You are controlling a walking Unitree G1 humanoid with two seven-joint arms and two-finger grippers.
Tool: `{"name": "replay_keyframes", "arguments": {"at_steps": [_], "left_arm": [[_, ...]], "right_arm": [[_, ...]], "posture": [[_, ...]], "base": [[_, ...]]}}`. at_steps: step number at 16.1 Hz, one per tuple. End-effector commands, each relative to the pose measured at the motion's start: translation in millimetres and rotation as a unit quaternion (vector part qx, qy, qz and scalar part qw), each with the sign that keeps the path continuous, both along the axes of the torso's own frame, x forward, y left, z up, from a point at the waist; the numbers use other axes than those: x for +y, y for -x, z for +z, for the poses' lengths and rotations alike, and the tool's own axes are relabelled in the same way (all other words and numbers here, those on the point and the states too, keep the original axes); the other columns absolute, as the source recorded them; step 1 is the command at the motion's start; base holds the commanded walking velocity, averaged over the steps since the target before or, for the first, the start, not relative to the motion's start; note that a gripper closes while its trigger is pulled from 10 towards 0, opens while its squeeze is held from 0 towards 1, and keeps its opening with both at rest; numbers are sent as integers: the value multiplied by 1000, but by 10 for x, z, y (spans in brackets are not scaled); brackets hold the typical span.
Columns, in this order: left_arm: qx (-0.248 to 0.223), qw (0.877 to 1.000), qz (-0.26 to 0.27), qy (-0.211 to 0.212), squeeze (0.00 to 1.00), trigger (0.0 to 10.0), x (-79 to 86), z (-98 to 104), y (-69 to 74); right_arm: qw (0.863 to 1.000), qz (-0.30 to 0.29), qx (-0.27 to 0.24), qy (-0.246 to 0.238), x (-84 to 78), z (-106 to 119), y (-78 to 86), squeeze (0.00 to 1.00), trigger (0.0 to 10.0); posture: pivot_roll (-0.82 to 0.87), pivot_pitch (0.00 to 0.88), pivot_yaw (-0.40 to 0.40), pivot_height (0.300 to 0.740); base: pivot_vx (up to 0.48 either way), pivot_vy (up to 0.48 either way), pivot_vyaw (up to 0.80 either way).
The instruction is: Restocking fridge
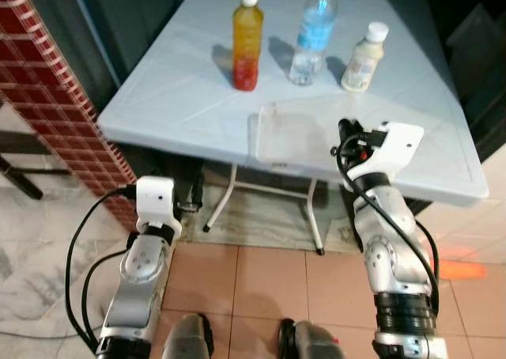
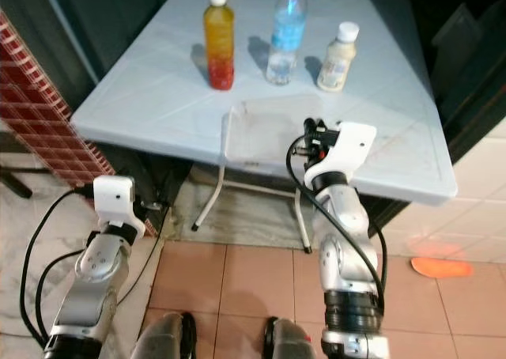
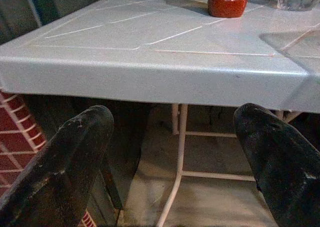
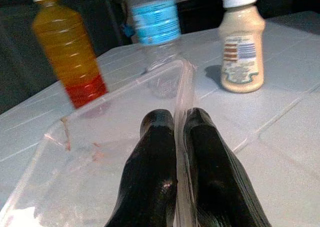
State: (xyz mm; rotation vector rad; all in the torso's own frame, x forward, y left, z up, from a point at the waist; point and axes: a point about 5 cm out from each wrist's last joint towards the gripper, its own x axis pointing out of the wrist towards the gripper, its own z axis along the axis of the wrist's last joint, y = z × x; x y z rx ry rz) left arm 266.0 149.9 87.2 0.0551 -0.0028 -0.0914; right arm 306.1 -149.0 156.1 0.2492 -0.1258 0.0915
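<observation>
Three bottles stand at the far side of the pale blue table (image 1: 174,98): an orange-and-red juice bottle (image 1: 247,39), a clear water bottle (image 1: 315,35) and a cream bottle (image 1: 365,57), all with caps on. In front of them a clear plastic tray (image 1: 288,134) is held up over the table's front edge. My right gripper (image 4: 176,119) is shut on the tray's right rim, one finger inside the wall and one outside. Lower down, my left gripper (image 3: 175,117) is open and holds nothing, level with the table's front left edge and short of it.
A red brick pillar (image 1: 47,82) rises close on the left. White folding legs (image 1: 229,193) cross under the table. Pink floor tiles lie below, with an orange object (image 1: 458,270) on them at the right. Dark furniture stands behind the table.
</observation>
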Motion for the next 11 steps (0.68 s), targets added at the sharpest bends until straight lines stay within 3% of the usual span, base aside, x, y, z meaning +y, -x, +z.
{"name": "replay_keyframes", "arguments": {"at_steps": [1,7,11], "left_arm": [[1,1000,5,-4,0,10000,24,-15,12],[2,1000,5,-4,0,10000,28,-20,11],[0,1000,25,-13,0,10000,128,-29,37]], "right_arm": [[1000,3,20,11,13,-70,15,0,10000],[1000,6,22,14,29,-80,16,0,10000],[999,4,24,39,7,-164,93,0,10000]], "posture": [[9,86,8,740],[11,88,2,740],[14,80,13,740]], "base": [[-240,0,0],[-286,0,0],[0,0,0]]}}
